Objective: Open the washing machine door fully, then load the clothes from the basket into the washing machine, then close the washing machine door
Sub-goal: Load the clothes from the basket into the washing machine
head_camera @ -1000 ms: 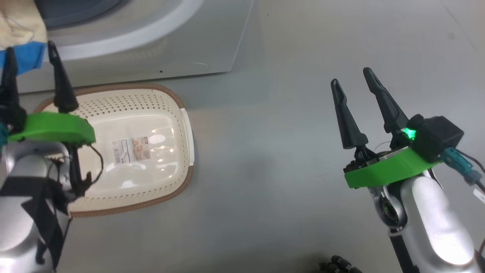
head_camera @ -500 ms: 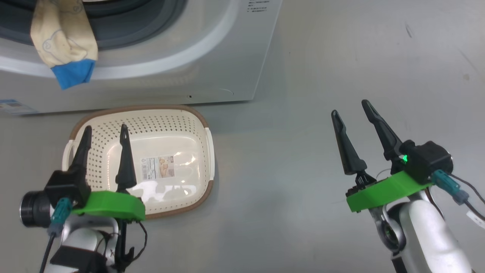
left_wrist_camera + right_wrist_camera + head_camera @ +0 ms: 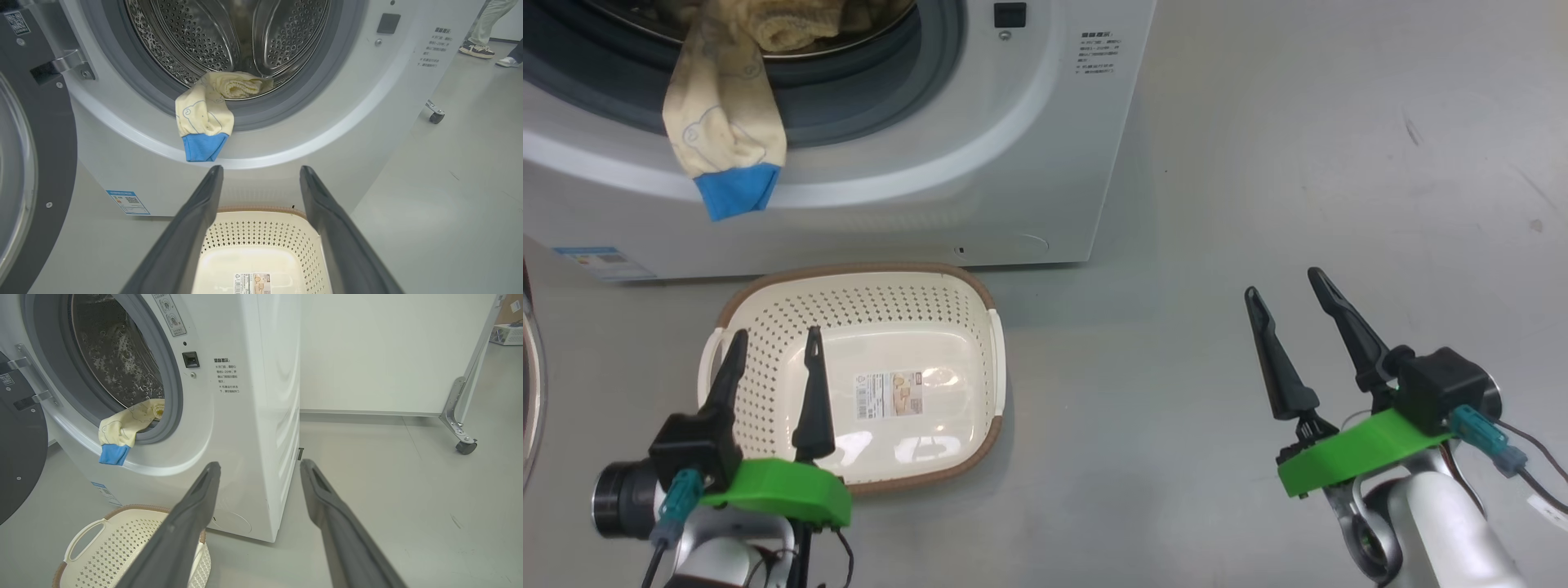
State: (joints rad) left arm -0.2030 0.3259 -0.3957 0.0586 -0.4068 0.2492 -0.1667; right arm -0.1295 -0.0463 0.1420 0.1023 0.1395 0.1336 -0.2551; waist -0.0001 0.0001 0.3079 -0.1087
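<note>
The white washing machine (image 3: pixel 1029 122) stands with its door (image 3: pixel 53 163) swung open to the left, black rim toward me. Cream clothes lie at the drum mouth, and one piece with a blue cuff (image 3: pixel 727 139) (image 3: pixel 204 118) (image 3: pixel 120 435) hangs out over the grey gasket. On the floor in front of the machine sits the cream basket (image 3: pixel 890 302) (image 3: pixel 106 547), with just its label inside. My left gripper (image 3: pixel 776 333) (image 3: pixel 261 168) hovers open over the basket's near left part, holding nothing. My right gripper (image 3: pixel 1282 282) (image 3: pixel 260 462) is open above bare floor to the right.
Grey floor (image 3: pixel 1176 367) stretches between the basket and my right gripper. A white panel on a castered frame (image 3: pixel 466 447) stands behind the machine's right side. A person's shoes (image 3: pixel 476 50) show far off at the right.
The head view has tilted up, bringing the machine's opening into view. My left gripper has drawn back from beside the hanging garment to above the basket. Both grippers stayed open.
</note>
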